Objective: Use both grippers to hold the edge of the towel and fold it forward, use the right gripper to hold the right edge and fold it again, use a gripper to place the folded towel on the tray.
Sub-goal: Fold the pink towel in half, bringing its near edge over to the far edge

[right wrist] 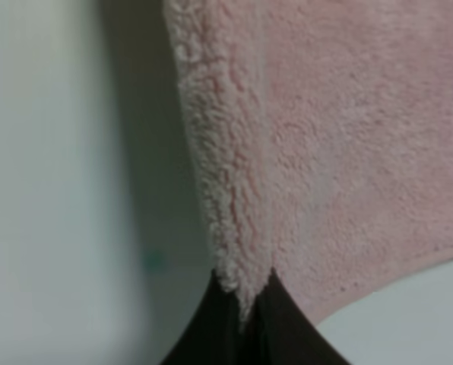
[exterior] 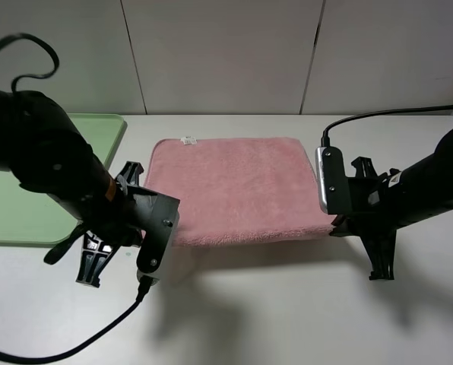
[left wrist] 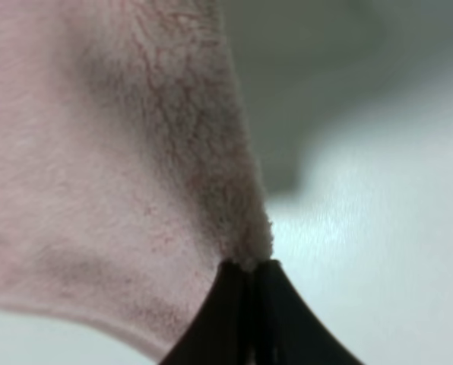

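left fingers point(left wrist: 225, 315): clenched on towel point(exterior: 238, 186) edge
right fingers point(right wrist: 220, 319): clenched likewise
step: first fold
next: you carry both forward evenly

We lose parts
The left arm point(exterior: 44, 152) covers part of the tray point(exterior: 21, 217), cropped at the edge; our wrist views blur the towel point(left wrist: 97, 152).

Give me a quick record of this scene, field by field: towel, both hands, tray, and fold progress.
towel: pink, spread on the white table, near edge lifted
left hand: shut on the towel's near left corner
right hand: shut on the towel's near right corner
tray: light green, left of the towel, partly behind the left arm
white tag: on the towel's far edge, toward the left
fold: not yet made
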`<state>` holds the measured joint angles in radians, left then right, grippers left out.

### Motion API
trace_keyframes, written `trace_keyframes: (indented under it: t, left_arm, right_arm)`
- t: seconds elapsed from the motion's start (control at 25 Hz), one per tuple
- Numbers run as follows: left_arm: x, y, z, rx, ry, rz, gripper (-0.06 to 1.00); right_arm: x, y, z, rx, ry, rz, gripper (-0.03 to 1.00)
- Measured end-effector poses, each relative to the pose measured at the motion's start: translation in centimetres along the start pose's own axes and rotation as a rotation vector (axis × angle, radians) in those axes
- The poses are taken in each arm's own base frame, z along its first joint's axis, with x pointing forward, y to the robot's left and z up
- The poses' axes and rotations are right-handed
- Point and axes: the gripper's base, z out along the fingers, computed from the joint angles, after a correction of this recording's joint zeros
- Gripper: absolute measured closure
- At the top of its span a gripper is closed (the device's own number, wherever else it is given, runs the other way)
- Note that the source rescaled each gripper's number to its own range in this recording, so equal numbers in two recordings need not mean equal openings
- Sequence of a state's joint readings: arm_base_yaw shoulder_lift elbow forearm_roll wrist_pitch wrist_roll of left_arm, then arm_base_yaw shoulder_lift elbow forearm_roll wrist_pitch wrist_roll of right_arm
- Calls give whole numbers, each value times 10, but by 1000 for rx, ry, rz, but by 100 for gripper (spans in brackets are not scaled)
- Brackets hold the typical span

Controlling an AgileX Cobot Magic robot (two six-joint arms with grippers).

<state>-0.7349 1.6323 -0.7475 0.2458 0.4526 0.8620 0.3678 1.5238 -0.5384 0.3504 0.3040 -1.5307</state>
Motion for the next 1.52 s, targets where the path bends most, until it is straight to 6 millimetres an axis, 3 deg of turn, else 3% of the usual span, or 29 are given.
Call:
trace_keyframes:
  t: [0.96, 1.52]
  left_arm:
    - [19, -13, -76, -77, -35, -193, 94]
    - [23, -14, -105, -73, -43, -298, 94]
  right_arm:
    - [-7, 18, -81, 72, -95, 141, 97]
    - [-6, 30, -104, 70, -116, 194, 97]
